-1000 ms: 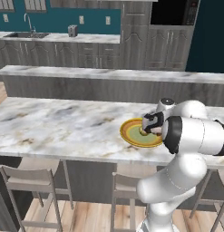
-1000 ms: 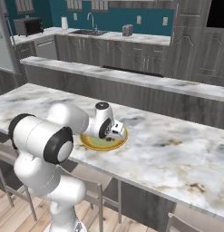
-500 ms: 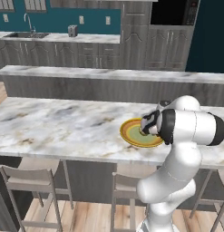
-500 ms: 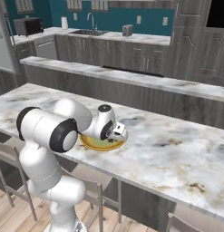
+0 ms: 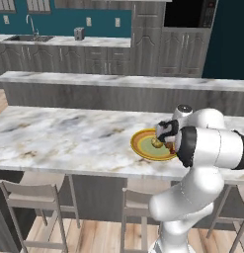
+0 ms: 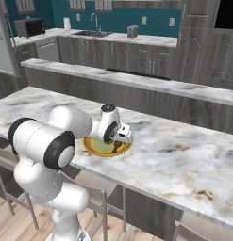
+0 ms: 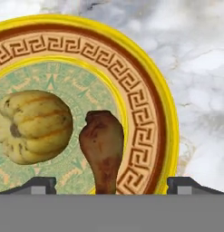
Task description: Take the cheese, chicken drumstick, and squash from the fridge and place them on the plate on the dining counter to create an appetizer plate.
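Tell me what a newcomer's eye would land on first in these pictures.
The round golden-yellow plate with an orange-brown patterned rim on the white-grey marble dining counter draws the eye. On its greenish centre lie a pale yellow-green ribbed squash and, beside it, a reddish-brown chicken drumstick. The white arm's gripper hangs over them, jaws wide apart.

A home kitchen: grey cabinets (image 5: 94, 59) against a teal wall, a sink with faucet (image 6: 92, 32), a microwave (image 6: 28, 27), a toaster (image 5: 79, 33), and a marble dining counter (image 5: 69, 138) with grey stools (image 5: 37, 197).
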{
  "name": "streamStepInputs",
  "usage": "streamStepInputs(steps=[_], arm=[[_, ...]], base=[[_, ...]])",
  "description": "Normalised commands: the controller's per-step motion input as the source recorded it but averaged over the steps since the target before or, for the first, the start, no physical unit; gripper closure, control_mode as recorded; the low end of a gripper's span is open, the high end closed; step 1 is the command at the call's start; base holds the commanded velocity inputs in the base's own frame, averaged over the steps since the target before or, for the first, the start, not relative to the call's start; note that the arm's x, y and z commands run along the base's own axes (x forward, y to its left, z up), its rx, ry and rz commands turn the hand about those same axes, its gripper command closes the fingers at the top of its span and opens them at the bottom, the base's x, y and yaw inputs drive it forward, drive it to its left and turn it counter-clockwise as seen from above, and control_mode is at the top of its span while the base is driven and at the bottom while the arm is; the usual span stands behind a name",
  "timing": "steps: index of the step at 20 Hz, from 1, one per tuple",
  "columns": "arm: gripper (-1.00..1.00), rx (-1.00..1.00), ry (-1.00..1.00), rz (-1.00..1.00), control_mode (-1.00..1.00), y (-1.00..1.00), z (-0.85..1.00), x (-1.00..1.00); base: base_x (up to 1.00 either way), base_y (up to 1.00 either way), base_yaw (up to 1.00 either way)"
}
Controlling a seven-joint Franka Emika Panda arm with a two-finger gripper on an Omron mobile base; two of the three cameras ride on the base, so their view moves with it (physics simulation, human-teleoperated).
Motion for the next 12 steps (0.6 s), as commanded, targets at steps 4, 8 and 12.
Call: streamStepInputs(steps=[4, 8, 12], arm=[[-1.00, 0.00, -0.13, 0.00, -1.00, 0.00, 0.73, -0.47], [-1.00, 0.00, -0.19, 0.01, -1.00, 0.00, 0.80, -0.63], [-1.00, 0.00, -0.16, 0.04, -1.00, 0.00, 0.83, -0.61]], base=[[0.00, 0.00, 0.00], [0.00, 0.00, 0.00], [0.00, 0.00, 0.00]])
